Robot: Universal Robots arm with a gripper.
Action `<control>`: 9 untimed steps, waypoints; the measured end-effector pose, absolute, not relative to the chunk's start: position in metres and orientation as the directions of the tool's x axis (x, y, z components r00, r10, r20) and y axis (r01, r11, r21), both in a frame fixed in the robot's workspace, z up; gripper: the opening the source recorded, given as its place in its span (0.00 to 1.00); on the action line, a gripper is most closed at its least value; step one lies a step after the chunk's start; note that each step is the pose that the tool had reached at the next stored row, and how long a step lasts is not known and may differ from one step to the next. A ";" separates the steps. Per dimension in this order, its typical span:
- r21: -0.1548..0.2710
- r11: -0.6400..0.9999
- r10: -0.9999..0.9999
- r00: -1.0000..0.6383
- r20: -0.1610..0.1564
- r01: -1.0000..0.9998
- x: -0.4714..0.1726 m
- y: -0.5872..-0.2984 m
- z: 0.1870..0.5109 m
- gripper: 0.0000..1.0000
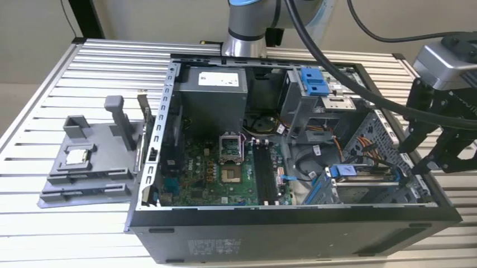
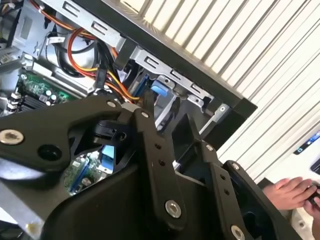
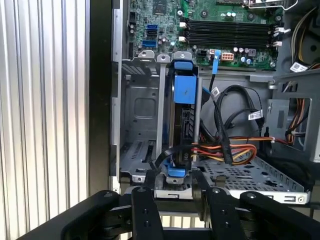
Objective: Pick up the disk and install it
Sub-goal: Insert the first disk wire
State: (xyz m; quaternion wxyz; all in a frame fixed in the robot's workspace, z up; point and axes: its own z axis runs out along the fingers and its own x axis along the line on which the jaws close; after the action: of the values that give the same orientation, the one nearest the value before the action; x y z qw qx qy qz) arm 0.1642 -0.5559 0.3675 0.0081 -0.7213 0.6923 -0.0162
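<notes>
Exterior view: a computer case (image 1: 298,223), side panel off, is lying on a slatted table (image 1: 97,61). The gripper (image 1: 419,158) is hanging at the exterior view's right, just outside the case wall, its two black fingers (image 1: 411,137) spread wide and carrying nothing. The disk (image 1: 356,174) is sitting in the drive cage (image 1: 372,192) at the lower right of the case, with its blue bracket (image 1: 344,170) showing at one end. A circuit board (image 1: 223,167) is lying across the case floor, and a power supply (image 1: 212,84) is sitting at the upper left of the case. A grey holder (image 1: 82,173) is resting on the table at the exterior view's left, with a small silver chip (image 1: 77,157) lying on it.

First wrist view: the gripper (image 3: 175,182) is hovering over the cage with its fingers (image 3: 145,210) parted and the end of the bracket (image 3: 177,172) showing in the gap. The disk (image 3: 182,125) is standing on edge in the cage, just beside an empty slot (image 3: 142,110). Orange, red and yellow wires (image 3: 235,150) are running past the disk. Memory slots (image 3: 230,32) are sitting on the circuit board (image 3: 165,10) beyond the cage.

Second wrist view: the blue bracket (image 2: 159,90) is peeking out beyond the black gripper links, inside the cage. Orange wires (image 2: 85,45) are looping nearby. A person's hand (image 2: 292,192) is showing well apart from the case
</notes>
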 end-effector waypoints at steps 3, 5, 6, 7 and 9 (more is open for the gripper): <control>-0.035 -0.064 -0.998 0.063 0.015 -0.997 0.165 -0.556 0.365 1.00; -0.035 -0.081 -0.997 0.080 0.019 -0.996 0.166 -0.556 0.362 1.00; -0.035 -0.090 -0.996 0.089 0.020 -0.995 0.166 -0.556 0.361 1.00; -0.036 -0.101 -0.995 0.100 0.020 -0.994 0.166 -0.556 0.361 1.00; -0.043 -0.123 -0.992 0.122 0.022 -0.991 0.166 -0.556 0.360 1.00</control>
State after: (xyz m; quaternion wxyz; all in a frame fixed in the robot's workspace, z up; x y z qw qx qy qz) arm 0.1660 -0.5559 0.3595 0.0089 -0.7491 0.6620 -0.0227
